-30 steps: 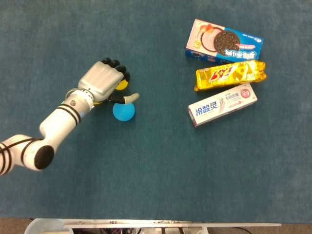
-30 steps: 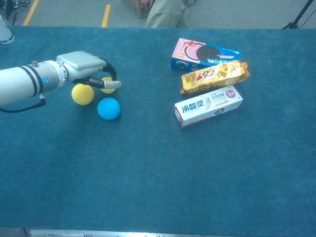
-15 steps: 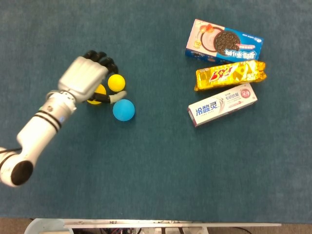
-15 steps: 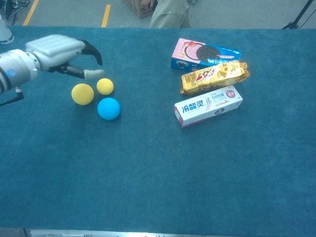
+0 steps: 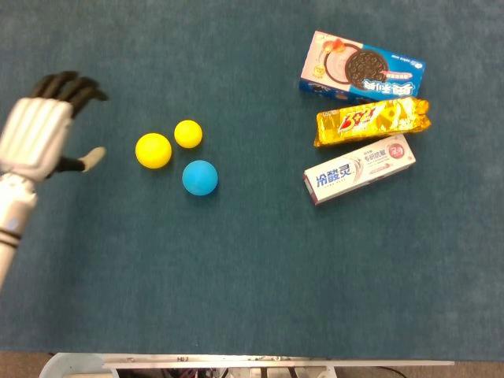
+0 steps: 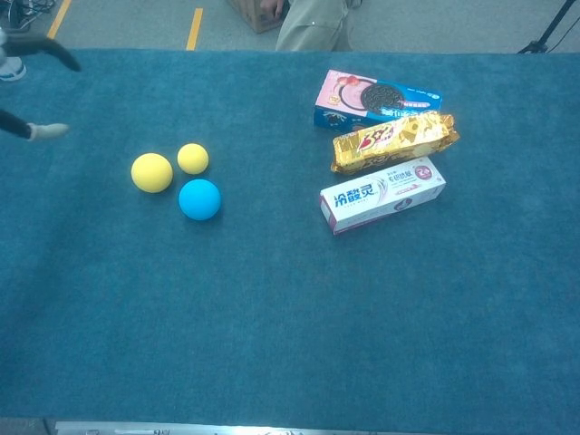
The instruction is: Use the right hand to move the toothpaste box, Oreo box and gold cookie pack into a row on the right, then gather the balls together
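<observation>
The Oreo box (image 5: 362, 68) (image 6: 378, 99), gold cookie pack (image 5: 373, 120) (image 6: 394, 140) and toothpaste box (image 5: 360, 168) (image 6: 381, 195) lie stacked in a row at the right. Three balls sit together left of centre: a large yellow ball (image 5: 153, 150) (image 6: 151, 172), a small yellow ball (image 5: 188, 133) (image 6: 192, 159) and a blue ball (image 5: 200, 177) (image 6: 199, 199). My left hand (image 5: 41, 131) hovers at the far left, fingers spread, holding nothing; in the chest view only its fingertips (image 6: 41, 54) show at the left edge. The right hand is out of both views.
Blue cloth (image 5: 252, 283) covers the whole table. A person's legs (image 6: 313, 23) and a floor with yellow lines (image 6: 195, 27) lie beyond the far edge.
My left hand has lifted off the yellow balls and pulled away to the far left, opening its fingers. The three balls stay grouped; the boxes have not moved.
</observation>
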Controlling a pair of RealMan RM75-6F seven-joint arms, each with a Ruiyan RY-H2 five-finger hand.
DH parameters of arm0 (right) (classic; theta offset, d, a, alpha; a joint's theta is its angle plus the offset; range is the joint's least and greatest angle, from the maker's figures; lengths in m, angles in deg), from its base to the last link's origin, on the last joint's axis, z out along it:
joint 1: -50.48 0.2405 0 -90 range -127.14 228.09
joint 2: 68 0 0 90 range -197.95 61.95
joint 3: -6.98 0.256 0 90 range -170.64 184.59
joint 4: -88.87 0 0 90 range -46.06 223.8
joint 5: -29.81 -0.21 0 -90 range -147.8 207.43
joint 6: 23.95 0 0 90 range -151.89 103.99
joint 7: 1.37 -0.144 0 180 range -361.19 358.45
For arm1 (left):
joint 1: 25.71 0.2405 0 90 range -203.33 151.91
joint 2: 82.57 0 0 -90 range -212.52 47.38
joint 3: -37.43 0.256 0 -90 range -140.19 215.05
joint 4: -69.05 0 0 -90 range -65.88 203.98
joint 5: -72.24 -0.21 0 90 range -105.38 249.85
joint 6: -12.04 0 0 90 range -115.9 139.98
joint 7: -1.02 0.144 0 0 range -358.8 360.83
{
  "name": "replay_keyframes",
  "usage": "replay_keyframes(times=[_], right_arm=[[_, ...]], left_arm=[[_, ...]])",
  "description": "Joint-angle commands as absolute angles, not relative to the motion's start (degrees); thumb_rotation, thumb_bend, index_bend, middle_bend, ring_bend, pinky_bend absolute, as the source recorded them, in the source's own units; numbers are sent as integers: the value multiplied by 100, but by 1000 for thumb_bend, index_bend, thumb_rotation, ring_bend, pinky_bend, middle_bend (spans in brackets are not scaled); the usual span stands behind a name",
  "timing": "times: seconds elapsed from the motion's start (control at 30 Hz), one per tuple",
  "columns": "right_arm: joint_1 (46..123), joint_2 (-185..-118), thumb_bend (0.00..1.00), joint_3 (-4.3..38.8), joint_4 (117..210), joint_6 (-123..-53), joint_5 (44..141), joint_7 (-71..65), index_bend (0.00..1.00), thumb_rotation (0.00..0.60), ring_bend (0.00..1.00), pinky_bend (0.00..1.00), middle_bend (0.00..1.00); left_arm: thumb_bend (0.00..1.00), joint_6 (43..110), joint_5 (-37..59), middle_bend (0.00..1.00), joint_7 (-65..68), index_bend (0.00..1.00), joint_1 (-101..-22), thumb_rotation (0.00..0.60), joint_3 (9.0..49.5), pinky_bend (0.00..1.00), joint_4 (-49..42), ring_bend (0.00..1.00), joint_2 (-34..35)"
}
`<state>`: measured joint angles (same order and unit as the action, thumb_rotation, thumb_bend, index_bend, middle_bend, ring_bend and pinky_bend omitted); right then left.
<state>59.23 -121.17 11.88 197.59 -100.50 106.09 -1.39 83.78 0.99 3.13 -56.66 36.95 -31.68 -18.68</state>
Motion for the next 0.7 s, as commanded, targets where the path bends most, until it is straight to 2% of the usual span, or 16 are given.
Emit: replay_keyframes(times=[0.03,0.23,0.43,0.7], right_arm=[[5883,-12209,271,1161,19684,-10101,10604,-50,347,600,350,532,437],[5806,-12298,271,1150,19612,-10255,10694,-18,347,600,350,532,436],[5808,-12335,272,1158,19437,-10237,10728,-65,358,600,350,532,437],[5800,-12312,273,1139,19394,-10222,10882,-253,358,600,350,532,436]], left_arm=[[206,8709,-46,219,73,276,-5273,600,3798,133,-3302,123,-2010],[206,9436,-277,215,64,273,-4677,600,3845,133,-3306,123,-2002],[206,10120,-652,226,217,274,-4044,600,4054,133,-3038,127,-1789],[206,10532,-1092,231,198,275,-3539,600,4210,133,-2988,127,-1815]])
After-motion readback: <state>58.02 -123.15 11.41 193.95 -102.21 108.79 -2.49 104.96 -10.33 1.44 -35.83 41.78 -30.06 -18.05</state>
